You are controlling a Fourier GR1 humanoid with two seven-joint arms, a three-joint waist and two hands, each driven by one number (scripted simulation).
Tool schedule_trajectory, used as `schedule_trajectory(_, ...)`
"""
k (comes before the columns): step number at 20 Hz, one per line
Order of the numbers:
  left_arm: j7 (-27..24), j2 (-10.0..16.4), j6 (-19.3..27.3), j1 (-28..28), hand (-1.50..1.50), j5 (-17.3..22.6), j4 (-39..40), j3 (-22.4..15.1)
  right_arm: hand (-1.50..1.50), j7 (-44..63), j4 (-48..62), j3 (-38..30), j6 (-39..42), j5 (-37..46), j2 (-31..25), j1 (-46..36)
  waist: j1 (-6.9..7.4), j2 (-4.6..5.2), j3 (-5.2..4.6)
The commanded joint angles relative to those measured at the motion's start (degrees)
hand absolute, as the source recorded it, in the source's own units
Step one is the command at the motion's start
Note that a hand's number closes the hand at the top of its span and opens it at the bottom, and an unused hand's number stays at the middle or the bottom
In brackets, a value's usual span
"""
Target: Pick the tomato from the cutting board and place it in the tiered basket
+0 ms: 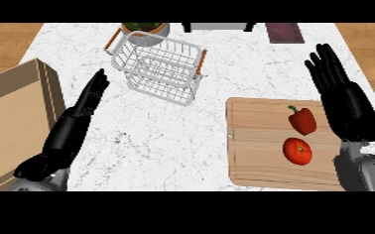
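- The tomato point(297, 151) sits on the cutting board point(253, 148), toward its right edge
- The right hand point(338, 91), fingers straight and empty, is nearer; the tomato lies just left of its wrist
- The left hand point(89, 96), likewise flat, is well apart

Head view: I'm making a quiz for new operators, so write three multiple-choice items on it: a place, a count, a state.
1. Where is the tomato? A) top left B) on the board, lower right C) centre
2. How many red items lie on the board? A) one B) two C) three
3. The right hand is: A) open B) shut on the tomato C) shut, holding nothing
Answers: B, it rests on the wood; B, tomato and pepper; A, its fingers are straight.
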Motion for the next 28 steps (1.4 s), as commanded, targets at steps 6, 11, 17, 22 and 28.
schedule_trajectory(6,8.4,-2.1,9.5,12.0,0.0,2.0,10.9,5.6,1.5,-3.9,-4.6,-16.8,-19.1,14.6,-8.7,8.9,-4.54,-0.08,-1.18)
schedule_trajectory(11,8.3,-5.7,10.5,15.0,0.0,3.5,11.5,4.5,-1.5,-1.8,-2.1,-29.3,-40.6,13.4,4.9,16.3,-6.2,-0.38,-0.93)
schedule_trajectory(17,7.5,-8.4,11.2,13.9,0.0,0.1,12.2,1.1,-1.5,-3.4,-27.2,-19.5,-40.6,19.2,17.2,36.1,-1.98,0.07,-1.05)
schedule_trajectory(22,9.3,-9.0,11.2,10.3,0.0,0.3,13.2,1.6,-1.5,11.3,-25.9,-8.7,-33.0,27.7,13.4,45.7,-0.45,0.99,-1.28)
schedule_trajectory(28,9.8,-8.7,10.7,10.5,0.0,-0.8,12.4,0.3,-1.5,27.7,-31.8,-4.3,-24.9,41.9,5.3,54.0,1.93,1.59,-1.38)
